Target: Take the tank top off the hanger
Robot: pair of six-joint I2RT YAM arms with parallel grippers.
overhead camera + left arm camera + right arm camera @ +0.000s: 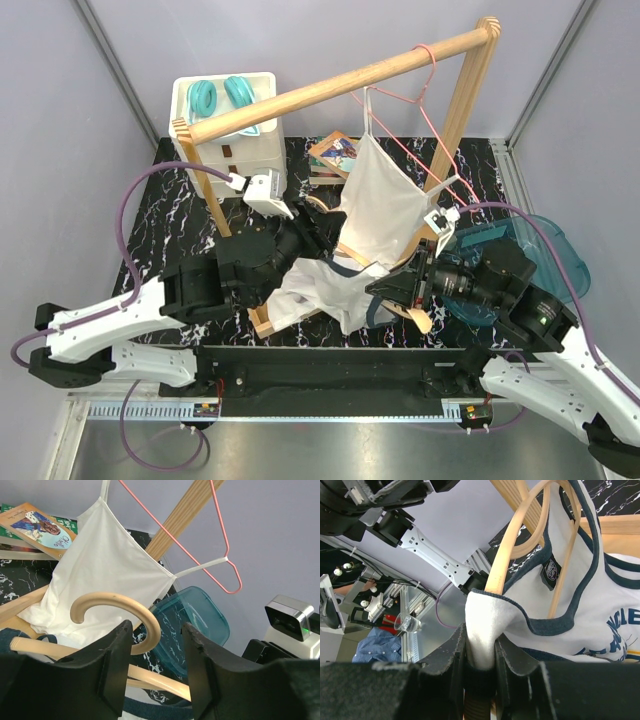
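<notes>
The tank top (580, 595) sits on the wooden hanger (507, 550), low between the two arms above the table (170, 200). The right jaws pinch its shoulder tight, with the hanger's arm inside it. The left jaws stand apart, holding nothing, with the hook (115, 605) of the wooden hanger right in front of their gap. A white top (100, 570) on a pink hanger (222, 545) hangs close behind and could get in the way.
</notes>
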